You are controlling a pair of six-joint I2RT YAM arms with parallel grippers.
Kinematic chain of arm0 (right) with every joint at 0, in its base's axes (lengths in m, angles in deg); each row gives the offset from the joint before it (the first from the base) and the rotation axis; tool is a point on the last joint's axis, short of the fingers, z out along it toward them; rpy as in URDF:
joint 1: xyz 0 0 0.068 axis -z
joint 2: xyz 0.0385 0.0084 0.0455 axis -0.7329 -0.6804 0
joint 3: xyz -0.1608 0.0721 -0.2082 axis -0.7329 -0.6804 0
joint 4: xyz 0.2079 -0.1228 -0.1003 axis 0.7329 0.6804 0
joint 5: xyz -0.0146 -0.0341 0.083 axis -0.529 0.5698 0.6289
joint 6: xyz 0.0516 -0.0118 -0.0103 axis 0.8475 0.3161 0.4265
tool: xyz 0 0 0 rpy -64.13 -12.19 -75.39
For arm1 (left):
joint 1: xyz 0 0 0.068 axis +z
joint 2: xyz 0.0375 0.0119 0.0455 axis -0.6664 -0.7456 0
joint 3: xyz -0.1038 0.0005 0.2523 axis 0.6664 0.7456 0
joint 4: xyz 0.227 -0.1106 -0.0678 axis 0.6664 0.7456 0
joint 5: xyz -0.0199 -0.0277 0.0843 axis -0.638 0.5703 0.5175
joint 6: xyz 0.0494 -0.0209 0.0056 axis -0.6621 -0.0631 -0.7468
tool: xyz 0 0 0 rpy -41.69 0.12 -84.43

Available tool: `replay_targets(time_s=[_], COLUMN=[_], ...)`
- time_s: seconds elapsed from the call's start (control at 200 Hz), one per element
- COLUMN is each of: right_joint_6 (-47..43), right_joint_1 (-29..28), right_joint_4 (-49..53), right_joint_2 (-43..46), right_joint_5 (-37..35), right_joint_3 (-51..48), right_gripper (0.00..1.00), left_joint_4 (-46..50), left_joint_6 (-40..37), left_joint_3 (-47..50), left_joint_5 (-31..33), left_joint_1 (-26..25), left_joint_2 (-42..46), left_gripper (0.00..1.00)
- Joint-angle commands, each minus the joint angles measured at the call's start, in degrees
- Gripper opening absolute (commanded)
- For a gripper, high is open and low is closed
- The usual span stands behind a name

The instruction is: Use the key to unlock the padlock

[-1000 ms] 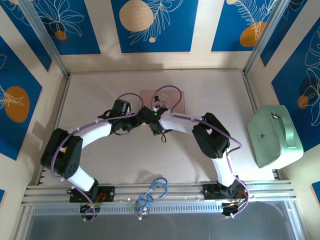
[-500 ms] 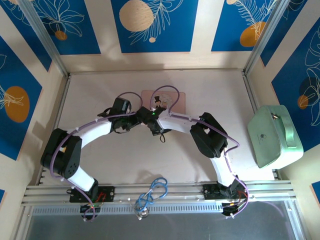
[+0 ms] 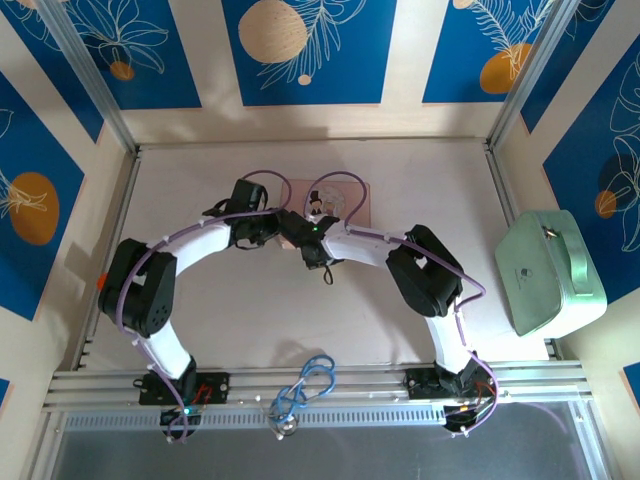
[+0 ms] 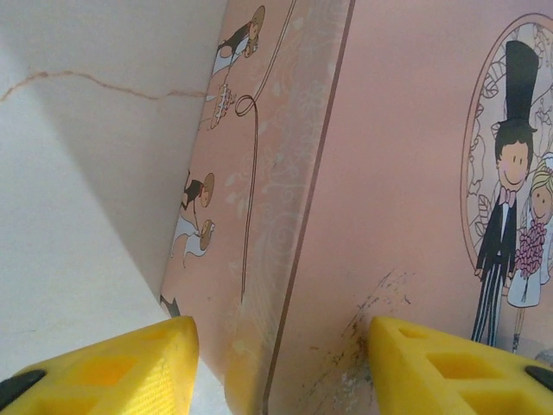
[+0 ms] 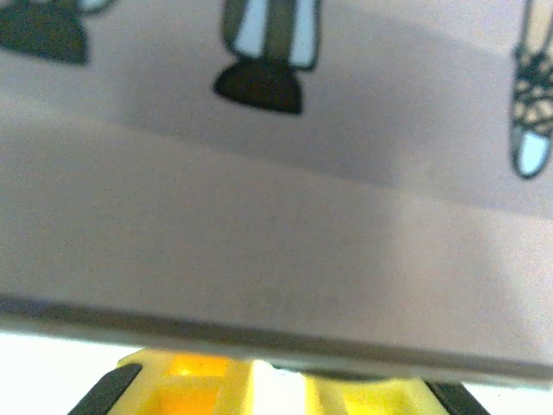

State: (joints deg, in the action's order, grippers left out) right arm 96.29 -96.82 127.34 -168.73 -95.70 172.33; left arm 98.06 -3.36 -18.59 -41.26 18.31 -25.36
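Observation:
The pink picture box (image 3: 300, 194) lies flat at the middle of the table's far half. Both arms meet at its near edge. My left gripper (image 3: 283, 222) is at the box's near left corner. In the left wrist view its yellow fingers (image 4: 130, 367) stand open, one on each side of the box's long edge (image 4: 294, 259), and hold nothing. My right gripper (image 5: 276, 389) is pressed close against the box's blurred side (image 5: 276, 242). A thin bright gap shows between its yellow fingertips. The padlock and the key are hidden.
A mint-green case (image 3: 550, 270) lies at the right edge of the table. A loop of blue cable (image 3: 310, 385) hangs over the near metal rail. Walls with blue panels close the table on three sides.
My left arm has swung in, bringing its gripper to the box's corner, and its jaws have opened wider. The right arm has hardly moved; its jaws have parted slightly.

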Motion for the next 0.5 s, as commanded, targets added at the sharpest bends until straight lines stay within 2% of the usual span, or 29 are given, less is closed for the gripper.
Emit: replay_targets(time_s=[0.0,0.13,0.365,0.495], right_joint_6=[-1.7,-3.5,-3.0,-2.9], right_joint_1=[-0.2,-0.3,-0.9,-1.6], right_joint_4=[-2.1,-4.5,-2.4,-2.3], right_joint_2=[2.6,2.9,1.9,2.7], right_joint_5=[1.4,2.7,0.4,0.1], right_joint_3=[-1.0,-1.4,0.5,0.6], right_gripper=[0.22,0.28,0.32,0.31], left_joint_4=[0.2,-0.3,-1.0,-1.1], left_joint_6=[-0.1,0.0,0.0,0.2], left_joint_3=[1.4,2.6,3.8,4.0], left_joint_5=[0.5,-0.3,-0.8,-1.0], left_joint_1=[0.7,0.7,0.7,0.7], left_joint_2=[-1.3,-1.0,0.0,0.3], left_gripper=[0.52,0.50,0.47,0.46])
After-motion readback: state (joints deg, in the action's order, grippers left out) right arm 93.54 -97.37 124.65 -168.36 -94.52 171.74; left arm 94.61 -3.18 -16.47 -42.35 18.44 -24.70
